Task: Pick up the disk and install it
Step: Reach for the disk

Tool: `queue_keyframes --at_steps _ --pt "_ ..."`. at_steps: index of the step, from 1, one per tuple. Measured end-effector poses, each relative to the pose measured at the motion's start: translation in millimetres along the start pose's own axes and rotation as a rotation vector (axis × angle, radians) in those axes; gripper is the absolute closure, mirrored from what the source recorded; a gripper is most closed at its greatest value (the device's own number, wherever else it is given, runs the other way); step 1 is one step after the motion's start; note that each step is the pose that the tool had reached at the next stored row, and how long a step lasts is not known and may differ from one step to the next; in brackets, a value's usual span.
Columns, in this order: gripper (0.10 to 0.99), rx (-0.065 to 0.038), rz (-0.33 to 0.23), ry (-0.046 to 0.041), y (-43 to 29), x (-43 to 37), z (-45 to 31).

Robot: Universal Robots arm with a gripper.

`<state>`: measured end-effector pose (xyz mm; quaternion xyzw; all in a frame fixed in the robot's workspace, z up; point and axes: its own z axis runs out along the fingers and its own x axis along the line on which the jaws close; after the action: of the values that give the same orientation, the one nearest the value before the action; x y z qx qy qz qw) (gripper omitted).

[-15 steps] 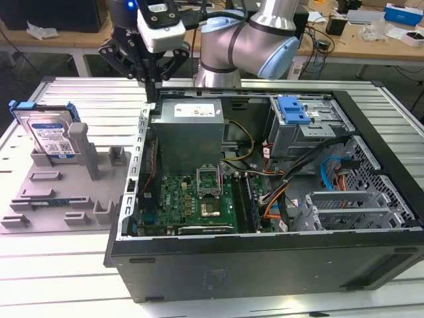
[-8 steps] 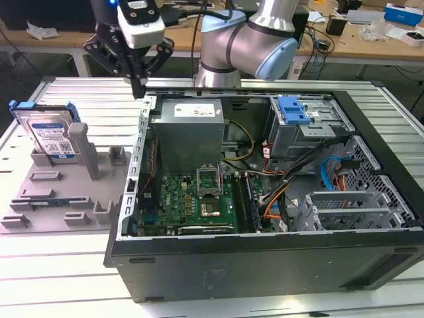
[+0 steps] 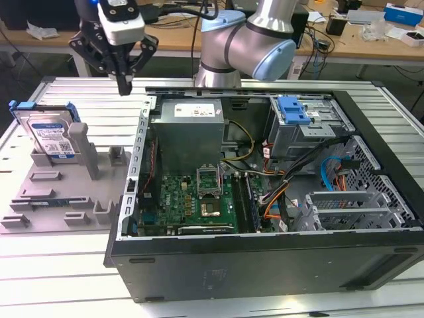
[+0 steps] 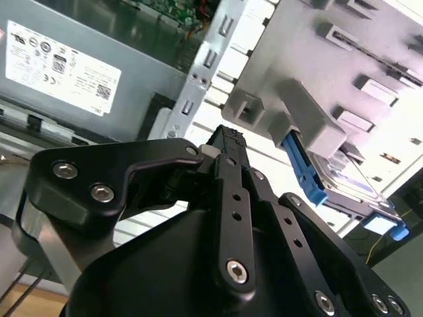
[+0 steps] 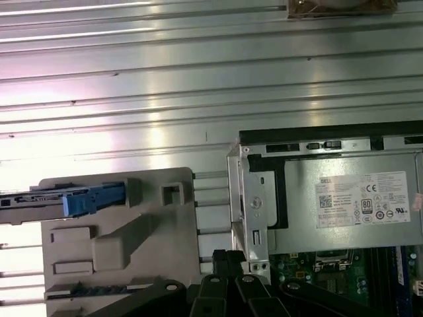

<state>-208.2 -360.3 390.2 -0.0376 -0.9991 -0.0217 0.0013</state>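
Surface: ribbed metal table (image 3: 66, 278), pale and slatted, with a cluttered workbench (image 3: 371, 40) behind it.
Case: open computer case (image 3: 265, 265) lies on its side on the table and takes up the exterior view's centre and right. The wall facing the fixture is a raised, perforated metal edge.
Case interior: grey power supply box (image 3: 189, 129) sits in the far corner towards the exterior view's left. The motherboard (image 3: 192, 192) lies in front of it. A drive cage (image 3: 318, 129) with a blue latch (image 3: 293, 109) is towards the right, and loose cables run between them.
Fixture: grey plastic fixture (image 3: 40, 192) sits just beside the case on the exterior view's left, with posts and slots standing up from it.
Disk: disk (image 3: 52, 138) stands on edge at the fixture's far end, leaning back, label outward, with a blue bracket round its rim. The first wrist view shows it edge-on (image 5: 92, 197), and the second wrist view shows it behind a grey post (image 4: 344, 178).
Clearance: open air above the disk and fixture. A narrow strip of bare table separates the fixture from the case wall.
Arm: arm (image 3: 252, 46) reaches from behind the case towards the exterior view's left, wrist pointing down.
Gripper: gripper (image 3: 124, 86) hangs high over the far end of that strip, well apart from the disk. Its fingertips are pressed together with nothing between them, as both wrist views confirm (image 4: 228, 135) (image 5: 227, 256).
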Motion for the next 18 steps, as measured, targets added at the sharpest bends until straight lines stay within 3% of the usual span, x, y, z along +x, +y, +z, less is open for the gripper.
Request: queue_keyframes --at_steps 10,12,18 --pt "0.980 0.001 0.001 0.0105 8.0 32.1 1.6" --pt "0.980 0.001 0.001 0.0131 10.2 44.5 2.2" --pt "0.980 0.001 0.001 0.0169 14.4 65.9 3.2"
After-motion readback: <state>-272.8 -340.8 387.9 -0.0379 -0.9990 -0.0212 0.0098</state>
